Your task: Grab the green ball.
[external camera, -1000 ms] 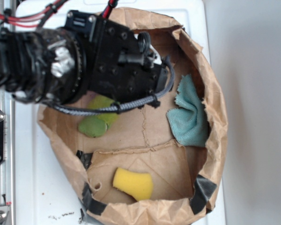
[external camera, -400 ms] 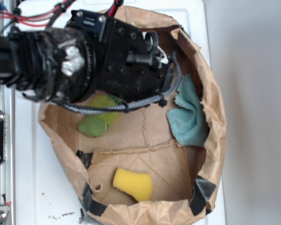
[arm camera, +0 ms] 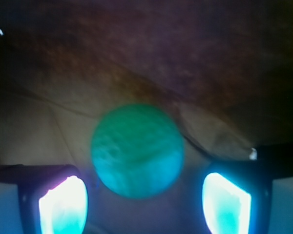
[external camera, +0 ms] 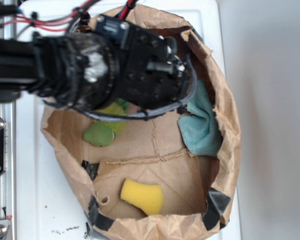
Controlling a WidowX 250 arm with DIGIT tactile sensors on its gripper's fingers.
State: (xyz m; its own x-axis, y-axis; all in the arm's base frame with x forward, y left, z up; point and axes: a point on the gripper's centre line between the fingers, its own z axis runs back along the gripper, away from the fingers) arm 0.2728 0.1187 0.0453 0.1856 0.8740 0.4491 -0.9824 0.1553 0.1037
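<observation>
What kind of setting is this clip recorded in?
Probably a lab tabletop rig rather than a home: a taped brown paper bag cut into a bin on a white surface, holding test props such as a yellow sponge and teal cloth.

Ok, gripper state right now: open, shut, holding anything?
Gripper: open, holding nothing; the green ball sits between the spread fingers, untouched.

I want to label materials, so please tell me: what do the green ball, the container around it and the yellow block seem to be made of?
The green ball looks matte with faint streaks, perhaps rubber or foam; the wrist view is too blurred to be sure. The container is brown paper, creased and torn at the rim, patched with dark tape. The yellow block seems a soft, matte sponge with rounded edges.
</observation>
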